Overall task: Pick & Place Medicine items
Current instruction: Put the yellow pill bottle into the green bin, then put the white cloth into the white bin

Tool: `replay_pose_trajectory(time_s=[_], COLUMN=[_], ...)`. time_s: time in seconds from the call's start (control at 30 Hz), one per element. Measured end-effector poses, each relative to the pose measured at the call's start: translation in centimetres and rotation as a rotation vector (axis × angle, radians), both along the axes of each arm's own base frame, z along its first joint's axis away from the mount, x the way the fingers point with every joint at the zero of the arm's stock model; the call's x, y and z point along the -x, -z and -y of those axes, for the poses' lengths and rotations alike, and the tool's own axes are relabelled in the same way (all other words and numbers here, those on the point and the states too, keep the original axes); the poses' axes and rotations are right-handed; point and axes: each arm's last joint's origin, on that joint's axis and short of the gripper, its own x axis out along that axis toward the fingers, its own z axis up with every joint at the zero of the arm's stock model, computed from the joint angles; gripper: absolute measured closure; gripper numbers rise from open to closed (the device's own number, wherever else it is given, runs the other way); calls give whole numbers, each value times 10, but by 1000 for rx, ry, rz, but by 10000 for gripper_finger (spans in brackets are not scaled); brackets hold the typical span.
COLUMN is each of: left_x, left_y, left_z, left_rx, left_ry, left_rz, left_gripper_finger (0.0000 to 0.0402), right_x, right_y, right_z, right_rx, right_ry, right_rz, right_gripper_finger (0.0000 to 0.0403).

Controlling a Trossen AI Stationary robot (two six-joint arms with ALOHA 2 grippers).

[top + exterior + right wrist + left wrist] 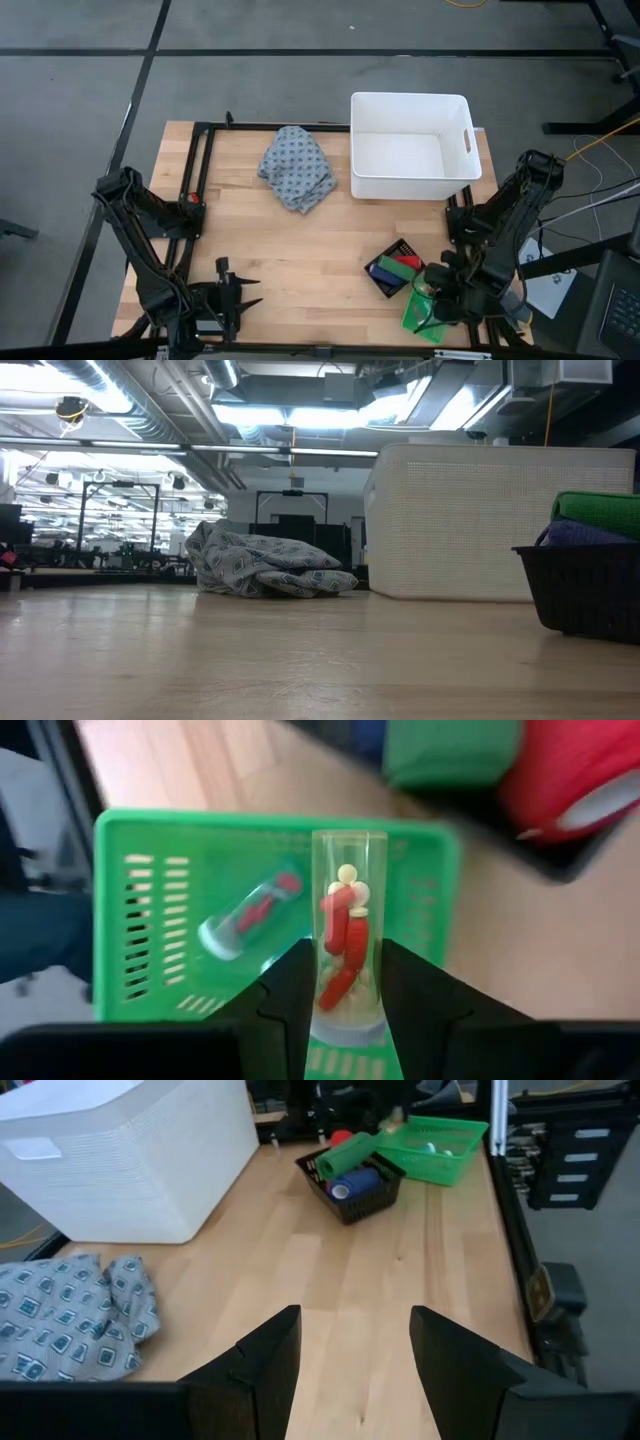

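My right gripper hangs over the green basket at the table's near right corner, shut on a small clear vial of red and white pills. A second clear vial lies on its side on the green basket's floor. Next to it, the black basket holds a blue cylinder, a green cylinder and a red cylinder. My left gripper waits open near the near left edge, touching nothing. My right gripper pinches the clear pill vial between its two fingers, gripping the tube's lower body near its pale cap end. The vial lies along the fingers, its rounded end pointing away past the fingertips. It hangs above the green basket's floor, lifted clear.
A large white bin stands at the far right of the table. A crumpled grey patterned cloth lies at the far middle. Bare wood stretches between the cloth and the baskets. Black frame rails run along the left side.
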Motion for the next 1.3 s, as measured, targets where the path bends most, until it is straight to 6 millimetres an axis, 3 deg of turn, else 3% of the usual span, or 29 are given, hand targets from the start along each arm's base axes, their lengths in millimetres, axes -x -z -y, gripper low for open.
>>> replay_pose_trajectory(time_s=[0.2, 0.47, 0.77, 0.9, 1.07, 1.3], left_x=[-14, -48, -79, -86, -95, -113], left_y=[8, 36, 38, 31, 20, 24], left_z=[-4, -7, -19, -31, -53, -94], left_rx=[-27, -53, -72, -118, -187, -295], left_ry=[-33, -93, -78, -87, -97, -149], left_rz=[-31, -107, -110, -107, -123, -259], left_gripper_finger=[217, 217, 217, 217, 207, 138], right_x=[3, 4, 3, 0, -7, -16], right_y=[13, 28, 30, 24, 5, -23], right_z=[-4, -7, -8, -13, -23, -35], right_rx=[-87, -66, -68, -93, -103, -108], right_ry=[34, 73, 108, 86, 50, 1], right_rz=[25, -60, -72, -31, 88, 237], right_gripper_finger=[295, 289, 194, 168, 164, 174])
